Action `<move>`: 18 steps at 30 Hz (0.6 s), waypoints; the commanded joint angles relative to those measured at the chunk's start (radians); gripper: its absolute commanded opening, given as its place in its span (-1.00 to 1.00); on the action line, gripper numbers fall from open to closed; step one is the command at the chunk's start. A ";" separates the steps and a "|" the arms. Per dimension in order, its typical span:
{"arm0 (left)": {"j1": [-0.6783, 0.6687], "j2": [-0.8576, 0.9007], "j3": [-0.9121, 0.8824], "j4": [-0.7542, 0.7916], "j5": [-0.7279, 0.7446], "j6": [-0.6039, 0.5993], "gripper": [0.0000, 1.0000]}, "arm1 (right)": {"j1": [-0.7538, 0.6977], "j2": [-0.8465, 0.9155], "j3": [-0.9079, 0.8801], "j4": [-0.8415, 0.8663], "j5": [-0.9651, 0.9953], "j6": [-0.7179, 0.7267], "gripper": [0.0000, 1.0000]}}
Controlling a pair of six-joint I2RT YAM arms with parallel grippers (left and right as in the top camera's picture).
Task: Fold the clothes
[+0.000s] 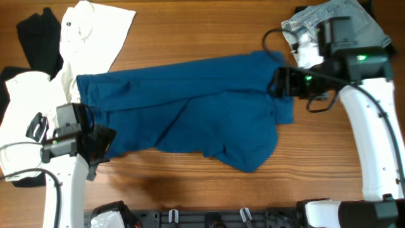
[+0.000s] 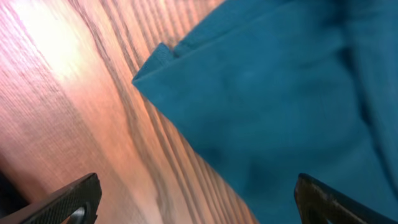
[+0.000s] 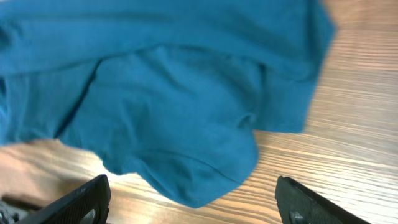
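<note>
The deep-blue garment (image 1: 190, 104) lies spread and rumpled across the middle of the wooden table. My left gripper (image 1: 106, 142) hangs over its front-left corner, open and empty; the left wrist view shows that corner (image 2: 261, 93) between the spread fingers (image 2: 196, 199). My right gripper (image 1: 276, 82) is at the garment's right edge, open and empty; the right wrist view shows a blue fold (image 3: 186, 124) above the spread fingers (image 3: 196, 202). No buttons show.
White clothes (image 1: 95, 28) and a black one (image 1: 38, 38) lie at the back left, with more white cloth (image 1: 19, 120) at the left edge. Pale denim jeans (image 1: 342, 19) lie at the back right. Bare wood (image 1: 190, 183) runs along the front.
</note>
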 commanded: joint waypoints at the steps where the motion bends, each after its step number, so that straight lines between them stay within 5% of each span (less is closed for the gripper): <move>1: 0.061 0.000 -0.152 0.154 -0.024 -0.060 0.96 | 0.073 0.007 -0.084 0.057 -0.024 -0.027 0.69; 9: 0.126 0.184 -0.232 0.409 -0.080 -0.055 0.53 | 0.105 0.008 -0.150 0.106 -0.024 -0.020 0.61; 10: 0.126 0.238 -0.232 0.456 -0.080 -0.056 0.40 | 0.105 0.008 -0.150 0.102 -0.024 -0.021 0.59; 14: 0.126 0.386 -0.232 0.520 -0.079 -0.056 -0.92 | 0.124 0.008 -0.150 0.077 -0.118 -0.082 0.49; 18: 0.126 0.401 -0.232 0.521 -0.064 -0.056 -0.92 | 0.243 0.008 -0.234 0.083 -0.031 -0.055 0.47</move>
